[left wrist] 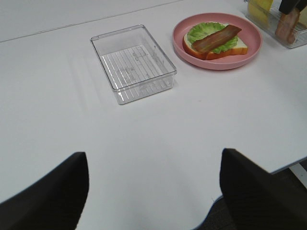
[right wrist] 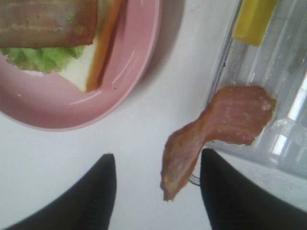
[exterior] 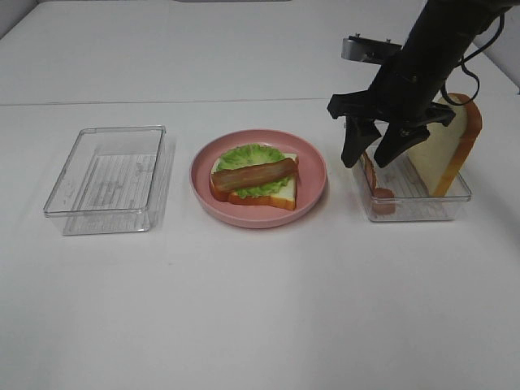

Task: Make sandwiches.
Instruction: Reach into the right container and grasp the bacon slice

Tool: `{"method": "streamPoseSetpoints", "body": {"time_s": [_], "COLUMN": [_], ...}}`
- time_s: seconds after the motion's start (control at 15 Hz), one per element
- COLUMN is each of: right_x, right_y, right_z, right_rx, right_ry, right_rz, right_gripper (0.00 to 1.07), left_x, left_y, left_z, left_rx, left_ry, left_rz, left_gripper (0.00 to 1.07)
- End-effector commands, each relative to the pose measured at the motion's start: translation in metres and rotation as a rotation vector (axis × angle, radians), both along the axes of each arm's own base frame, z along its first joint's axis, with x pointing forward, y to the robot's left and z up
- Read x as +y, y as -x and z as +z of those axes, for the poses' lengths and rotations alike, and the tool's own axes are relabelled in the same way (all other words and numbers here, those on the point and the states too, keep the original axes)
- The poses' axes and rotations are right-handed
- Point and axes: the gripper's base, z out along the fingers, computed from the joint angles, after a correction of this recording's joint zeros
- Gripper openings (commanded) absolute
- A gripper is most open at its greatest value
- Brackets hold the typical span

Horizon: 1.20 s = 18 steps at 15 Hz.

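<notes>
An open-faced sandwich lies on the pink plate: a white bread slice, green lettuce, and a bacon strip on top. It also shows in the left wrist view and the right wrist view. My right gripper hangs over the left end of the right-hand clear tray. Its jaws stand apart on either side of a second bacon strip, which drapes over the tray's edge. A bread slice leans upright in that tray, beside yellow cheese. My left gripper is open, with nothing between its fingers.
An empty clear tray sits left of the plate and is also seen in the left wrist view. White tabletop stretches in front of the plate and both trays. The table's near edge shows at the lower right of the left wrist view.
</notes>
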Motion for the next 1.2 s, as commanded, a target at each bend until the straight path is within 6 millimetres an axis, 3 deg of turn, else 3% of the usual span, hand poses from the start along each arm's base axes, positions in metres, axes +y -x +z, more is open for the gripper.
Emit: {"method": "streamPoseSetpoints", "body": {"time_s": [0.07,0.47,0.87,1.2], "right_x": [0.0001,0.0002,0.0003,-0.0002], "right_y": [-0.0003,-0.0009,-0.001,-0.0004], "right_z": [0.0005,-0.0007,-0.0032,-0.0004], "right_rx": [0.003,0.0,0.01,0.004], "right_ry": [0.005,0.005,0.007,0.009], "right_rz": [0.004,0.008,0.007,0.009], "right_gripper": [0.46,0.43,0.0,0.0], "left_x": [0.0003,0.0003,0.0003,0.0003], "left_y": [0.0025,0.0025,0.0025,0.0025], "left_z": [0.0002,0.0002,0.0002,0.0002], "left_rx": [-0.026,-0.026,-0.026,-0.026], "left_ry": [0.011,0.011,0.011,0.011], "left_rz": [-0.006,-0.006,-0.006,-0.006], "left_gripper": [0.73,0.73,0.73,0.73]}}
